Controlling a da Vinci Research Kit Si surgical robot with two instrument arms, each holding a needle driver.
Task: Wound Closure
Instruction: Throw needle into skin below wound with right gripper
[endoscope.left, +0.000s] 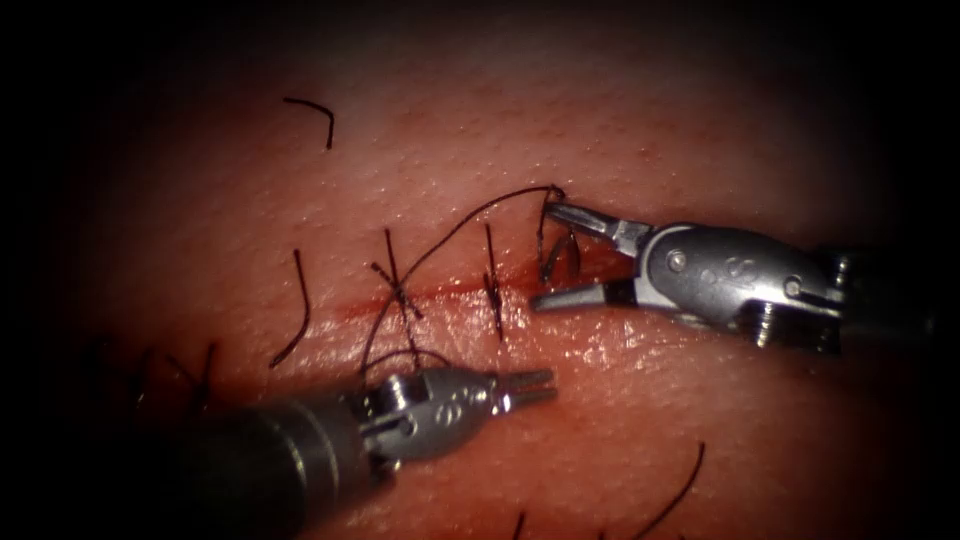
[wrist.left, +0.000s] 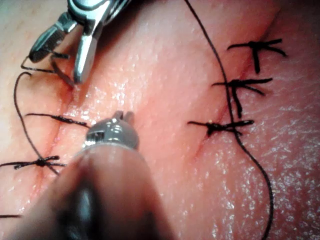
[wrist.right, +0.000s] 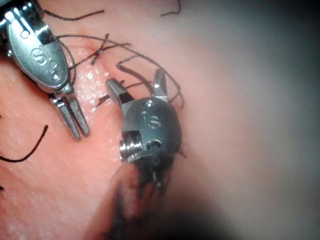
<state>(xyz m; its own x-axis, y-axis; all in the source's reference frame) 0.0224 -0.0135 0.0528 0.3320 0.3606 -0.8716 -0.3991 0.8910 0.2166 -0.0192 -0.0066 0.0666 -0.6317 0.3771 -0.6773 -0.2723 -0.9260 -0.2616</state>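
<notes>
We saw the right tool (endoscope.left: 548, 255) at centre right of the endoscope frame, jaws spread wide astride the cut (endoscope.left: 450, 290), holding nothing, with the thread (endoscope.left: 470, 215) looping past its upper jaw. The left tool (endoscope.left: 535, 385) lay at lower centre, jaws closed and empty, below the cut. We could not make out the needle. Tied stitches (endoscope.left: 400, 290) crossed the tissue (endoscope.left: 620, 130).

Loose thread end (endoscope.left: 318, 108): curved, upper left. Second loose end (endoscope.left: 297, 312): arched, left. Third loose end (endoscope.left: 678, 492): lower right.
</notes>
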